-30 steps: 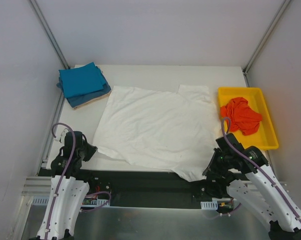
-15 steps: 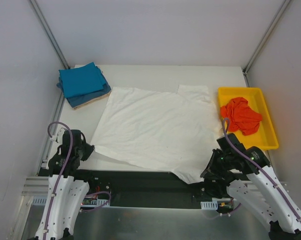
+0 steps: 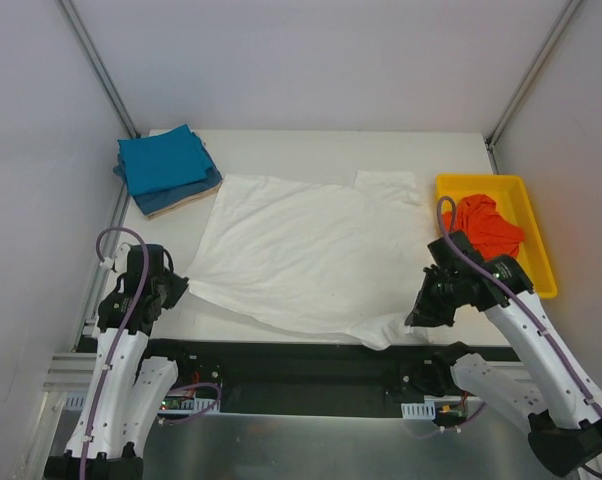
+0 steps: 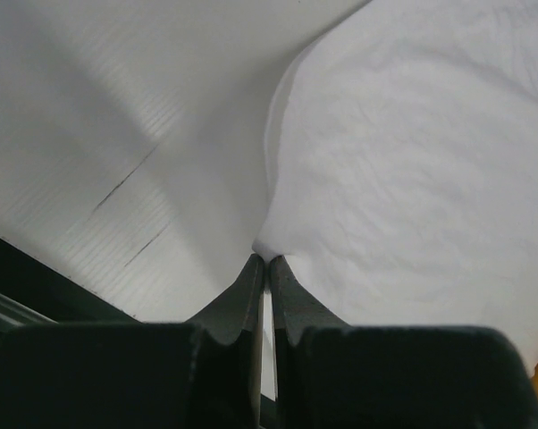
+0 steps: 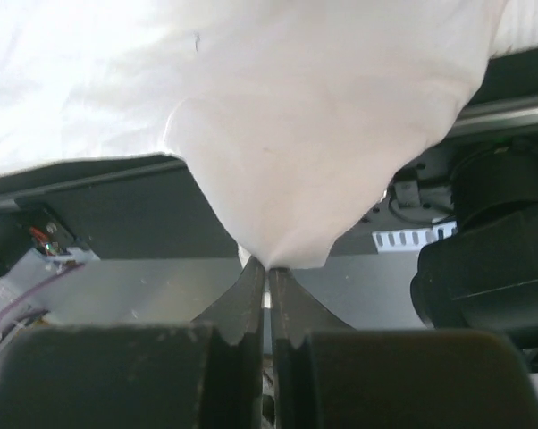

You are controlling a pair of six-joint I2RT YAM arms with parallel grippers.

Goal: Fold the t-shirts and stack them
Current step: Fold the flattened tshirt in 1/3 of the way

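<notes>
Fingers of the left gripper are pinched shut on the near-left corner of the white shirt, which is spread across the table; the right gripper is clamped on the near-right corner. First fold is being started by the look of it, so both corners need to be carried evenly toward the far edge. No print, logo or writing can be read

One white t-shirt, two teal-blue t-shirts, one tan t-shirt, one orange-red t-shirt and one yellow tray are counted on the table
</notes>
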